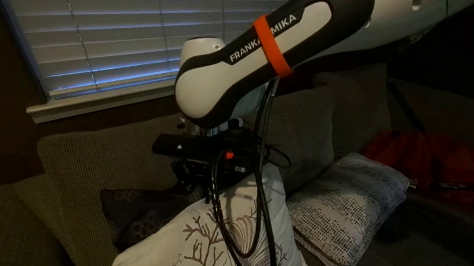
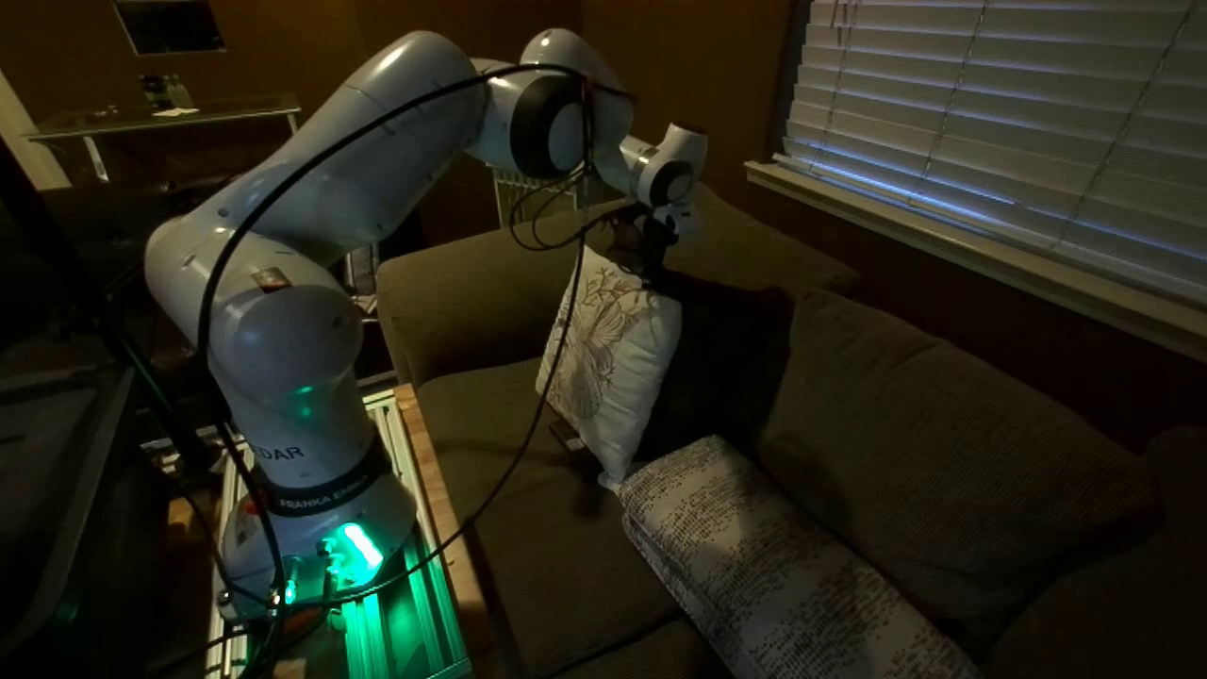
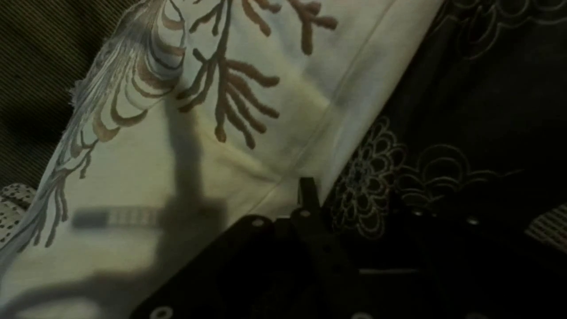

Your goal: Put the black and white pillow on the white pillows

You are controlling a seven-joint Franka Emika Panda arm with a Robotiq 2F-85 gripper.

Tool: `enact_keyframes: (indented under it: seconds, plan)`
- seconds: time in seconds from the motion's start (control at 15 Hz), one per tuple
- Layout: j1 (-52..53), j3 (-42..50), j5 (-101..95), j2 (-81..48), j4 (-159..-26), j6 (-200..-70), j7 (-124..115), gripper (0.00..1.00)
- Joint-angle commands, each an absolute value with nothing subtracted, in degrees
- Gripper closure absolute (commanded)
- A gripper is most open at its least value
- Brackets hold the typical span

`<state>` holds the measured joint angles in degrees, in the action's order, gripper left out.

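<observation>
- Dimly lit, the gripper (image 1: 200, 189) points down at the upper edge of the black and white pillow (image 1: 204, 241); one finger (image 3: 310, 195) lies over the white cloth by the seam, the other is lost in the dark; the gripper is partly open and closing, but I cannot tell whether it holds the pillow.
- The black and white pillow stands tilted on the sofa (image 2: 528, 566), its low corner just beside the end of the white pillows (image 2: 754, 556), speckled grey and lying lower.
- Black cables (image 1: 272, 256) hang across its branch design, in the way of that face.
- Behind it, to the left in an exterior view, sits a dark pillow (image 1: 143, 220) with looped stitching.
- Far right in that view, past the white pillows, lies an orange-red cloth (image 1: 431, 159).
- Blinds (image 1: 123, 33) show in both exterior views.
- Near left, the robot's base (image 2: 316, 495) with its green light (image 2: 360, 547) shows in a single exterior view, as does a small dark item (image 2: 568, 436) below the pillow.
- The wrist view catches only a sliver of the white pillows, at left.
</observation>
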<state>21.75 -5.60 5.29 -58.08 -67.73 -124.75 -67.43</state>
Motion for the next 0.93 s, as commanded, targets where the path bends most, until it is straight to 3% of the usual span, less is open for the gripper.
enact_keyframes:
  seconds: [0.0, 0.13, 0.87]
  plan:
    - [21.56, -6.03, 6.73, -60.84, -63.07, -121.72, -66.83, 0.95]
    - [21.62, -6.13, 6.73, -61.09, -62.42, -121.19, -66.68, 1.00]
    - [22.89, -5.91, 4.82, -57.06, -66.83, -122.71, -66.84, 0.99]
